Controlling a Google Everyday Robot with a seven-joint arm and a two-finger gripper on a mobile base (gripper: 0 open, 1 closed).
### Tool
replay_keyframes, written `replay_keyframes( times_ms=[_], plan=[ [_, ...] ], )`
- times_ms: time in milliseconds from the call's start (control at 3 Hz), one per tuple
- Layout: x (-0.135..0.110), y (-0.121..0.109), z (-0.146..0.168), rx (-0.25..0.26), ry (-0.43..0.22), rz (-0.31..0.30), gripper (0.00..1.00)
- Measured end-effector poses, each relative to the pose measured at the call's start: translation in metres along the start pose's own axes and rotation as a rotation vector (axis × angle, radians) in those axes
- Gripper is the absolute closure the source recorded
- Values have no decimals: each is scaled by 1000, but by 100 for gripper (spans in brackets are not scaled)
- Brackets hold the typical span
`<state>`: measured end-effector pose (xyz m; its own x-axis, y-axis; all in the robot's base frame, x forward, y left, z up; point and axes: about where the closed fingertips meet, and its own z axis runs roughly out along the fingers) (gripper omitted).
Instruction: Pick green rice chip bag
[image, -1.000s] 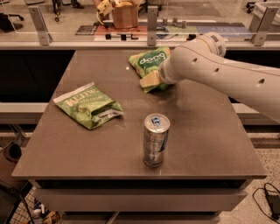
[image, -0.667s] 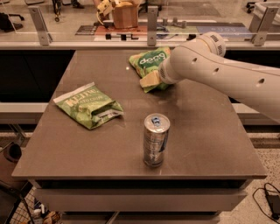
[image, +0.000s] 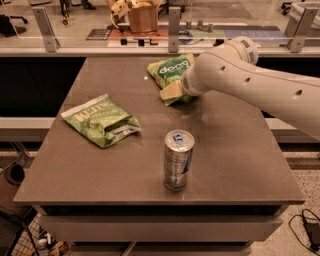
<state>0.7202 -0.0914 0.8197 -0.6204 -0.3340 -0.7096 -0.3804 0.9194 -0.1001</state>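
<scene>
The green rice chip bag (image: 172, 71) lies at the far middle of the brown table (image: 235, 150), bright green with a dark green oval logo and white lettering. My white arm reaches in from the right. My gripper (image: 172, 91) is at the bag's near edge, right against it; only a pale finger part shows beyond the arm's end, the rest is hidden behind the arm.
A flatter lime-green KETTLE bag (image: 101, 120) lies at the left middle of the table. A silver drink can (image: 177, 160) stands upright near the front middle. A counter with glass panels and a paper bag (image: 142, 16) runs behind the table.
</scene>
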Motion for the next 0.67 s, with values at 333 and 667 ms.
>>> replay_keyframes(
  times_ms=[333, 667],
  plan=[
    [-3, 1, -1, -37, -26, 6, 100],
    [-19, -4, -9, -91, -96, 8, 100]
  ],
)
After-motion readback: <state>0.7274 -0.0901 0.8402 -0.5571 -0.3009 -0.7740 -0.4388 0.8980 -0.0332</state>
